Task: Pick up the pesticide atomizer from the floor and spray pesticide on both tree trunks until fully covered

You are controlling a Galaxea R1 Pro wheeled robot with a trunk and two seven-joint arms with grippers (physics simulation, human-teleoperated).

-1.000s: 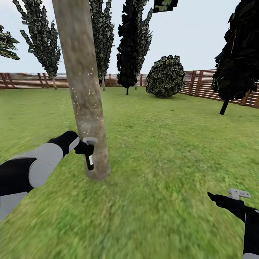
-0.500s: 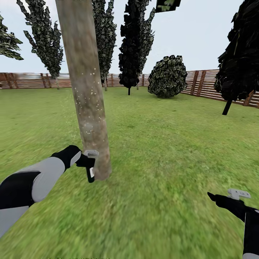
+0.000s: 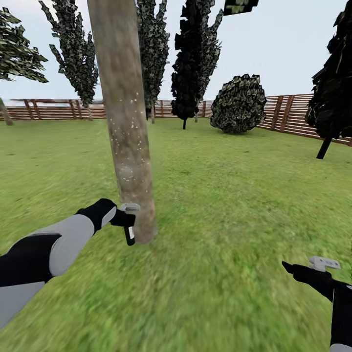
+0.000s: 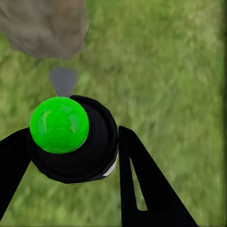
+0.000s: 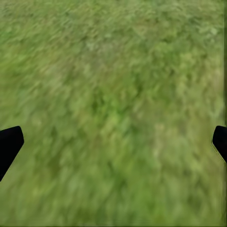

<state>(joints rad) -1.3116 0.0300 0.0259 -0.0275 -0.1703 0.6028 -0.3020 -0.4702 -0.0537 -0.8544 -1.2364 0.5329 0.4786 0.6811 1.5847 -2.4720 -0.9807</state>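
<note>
Grassy floor (image 3: 220,205), left gripper (image 3: 128,218) clamped on pesticide atomizer (image 3: 129,233) (beside tree trunk (image 3: 128,122)), right gripper (image 5: 113,142) spread wide, holding nothing

One thick grey-brown tree trunk (image 3: 128,122), left of centre in the head view. One black atomizer (image 3: 129,233). Two grippers: left gripper (image 3: 123,218), right gripper (image 3: 293,269). Four narrow upright trees along the top. One round bush (image 3: 238,104), upper right. One slatted wooden fence (image 3: 288,115). One broad dark tree (image 3: 335,93) at the right edge.
</note>
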